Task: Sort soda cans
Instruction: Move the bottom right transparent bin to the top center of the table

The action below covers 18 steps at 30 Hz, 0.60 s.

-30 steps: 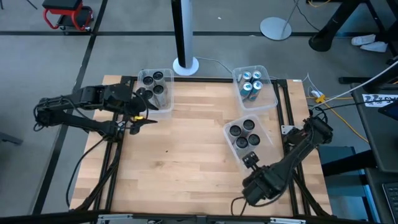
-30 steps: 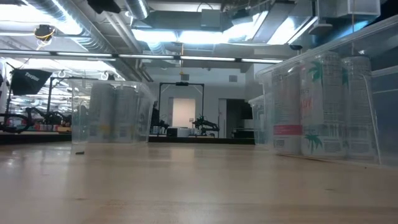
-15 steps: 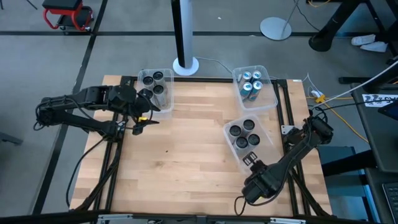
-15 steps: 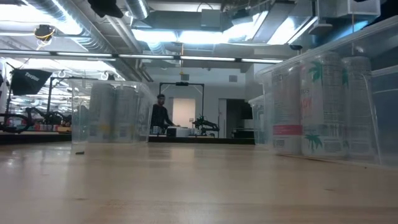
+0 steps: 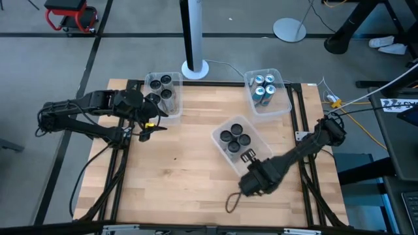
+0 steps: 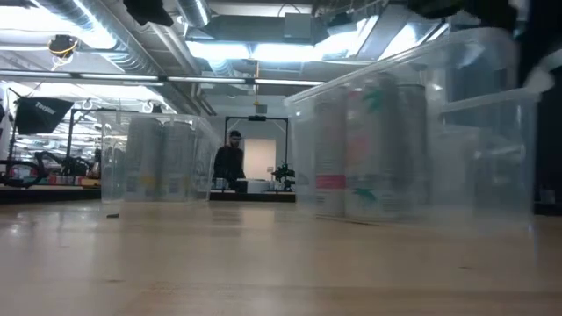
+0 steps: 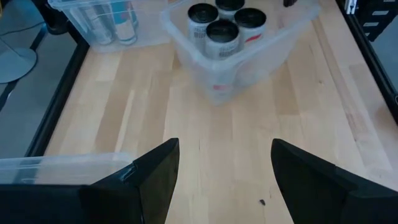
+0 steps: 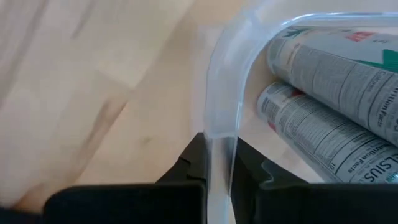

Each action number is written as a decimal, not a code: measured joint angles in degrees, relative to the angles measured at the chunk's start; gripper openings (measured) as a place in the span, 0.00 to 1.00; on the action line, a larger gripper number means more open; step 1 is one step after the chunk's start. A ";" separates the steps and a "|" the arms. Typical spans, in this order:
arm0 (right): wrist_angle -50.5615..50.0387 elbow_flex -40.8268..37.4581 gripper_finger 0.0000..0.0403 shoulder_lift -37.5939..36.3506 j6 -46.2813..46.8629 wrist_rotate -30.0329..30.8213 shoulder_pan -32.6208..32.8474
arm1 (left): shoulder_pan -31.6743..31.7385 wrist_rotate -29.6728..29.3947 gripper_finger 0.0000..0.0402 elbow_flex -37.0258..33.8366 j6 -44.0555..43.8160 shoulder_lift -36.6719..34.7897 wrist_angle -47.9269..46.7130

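Note:
Three clear bins stand on the wooden table. The middle bin (image 5: pixel 236 138) holds several dark-topped soda cans (image 5: pixel 235 137), and my right gripper (image 5: pixel 247 156) is shut on its near wall. The far left bin (image 5: pixel 163 91) also holds dark-topped cans. Blue-and-silver cans (image 5: pixel 264 88) fill the far right bin (image 5: pixel 268 91). My left gripper (image 5: pixel 149 127) hangs open beside the far left bin's near side, touching nothing. In the left wrist view its fingers (image 7: pixel 158 180) stand wide apart over bare wood. My right gripper pinches the middle bin's near end wall (image 8: pixel 219 140), close to a rounded corner. One finger (image 8: pixel 249 167) is inside on the cans' side and the other finger (image 8: pixel 194 158) is outside. The fingers come from above, pointing steeply down. The bin stays upright with its bottom (image 6: pixel 413 219) on the table.
Bare wood lies across the table's middle and near left (image 5: pixel 176 176). A black post on a white base (image 5: pixel 194 65) stands beyond the far edge. A person (image 6: pixel 230 162) is far off in the room behind. Cables run along the right edge (image 5: pixel 326 104).
My right gripper has shut on the middle bin's near wall and moved toward the table's left. The bin with its cans has slid along the table from near the right edge toward the centre, staying upright.

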 joint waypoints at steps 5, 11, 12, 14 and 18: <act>3.76 -0.08 0.07 0.05 -3.03 3.94 -4.65 | 0.00 0.00 0.61 0.00 -0.01 0.01 0.04; 9.67 -0.13 0.13 0.15 -3.94 5.02 -10.88 | 0.00 0.00 0.61 0.00 -0.29 0.01 0.10; 10.66 -0.13 0.12 0.15 -3.95 5.03 -11.92 | 0.00 0.00 0.61 0.00 -0.48 0.01 0.10; 12.89 -0.13 0.10 0.15 -4.95 4.88 -14.15 | -0.01 0.00 0.61 0.00 -1.29 0.01 0.13; 16.21 -0.17 0.09 0.22 -8.30 4.48 -18.79 | 0.00 0.00 0.61 0.00 -2.77 0.12 0.49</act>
